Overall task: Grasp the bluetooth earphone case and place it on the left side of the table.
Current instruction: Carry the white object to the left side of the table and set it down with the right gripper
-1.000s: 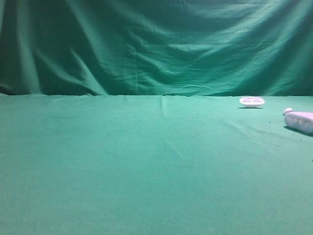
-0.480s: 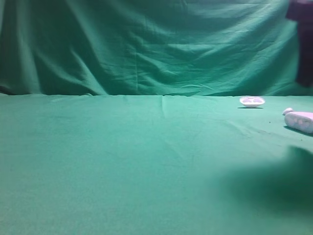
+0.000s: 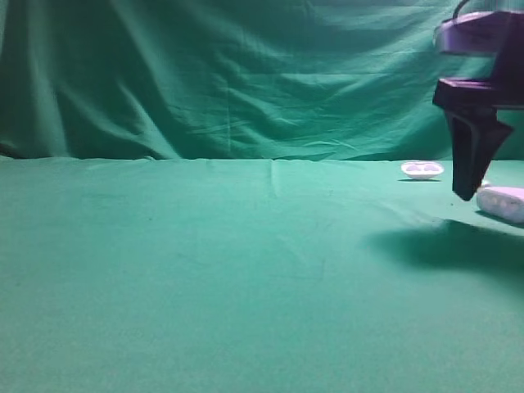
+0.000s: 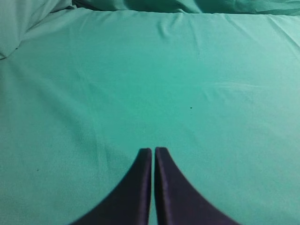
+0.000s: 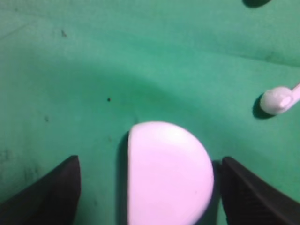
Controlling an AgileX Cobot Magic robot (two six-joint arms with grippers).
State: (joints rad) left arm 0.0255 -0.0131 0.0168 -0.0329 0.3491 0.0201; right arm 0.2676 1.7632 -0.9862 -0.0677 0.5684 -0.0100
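Observation:
The bluetooth earphone case [image 5: 168, 173] is a smooth white rounded case lying on the green table [image 5: 93, 70]. In the right wrist view it sits between the jaws of my right gripper [image 5: 150, 159], which is open, with the case nearer the right jaw. In the exterior view the case [image 3: 501, 202] lies at the far right edge, and one dark finger [image 3: 468, 155] of the right gripper hangs just left of it. My left gripper [image 4: 153, 150] is shut and empty over bare cloth. It does not show in the exterior view.
A shallow white dish with two hollows [image 3: 422, 169] lies at the back right. A small white earbud [image 5: 277, 100] lies beyond the case to the left. The green backdrop [image 3: 246, 74] hangs behind the table. The arm's shadow [image 3: 442, 246] falls in front of the case.
My right arm has come in from the upper right and lowered over the case. Its shadow on the cloth has moved back toward the case. The white items have not moved.

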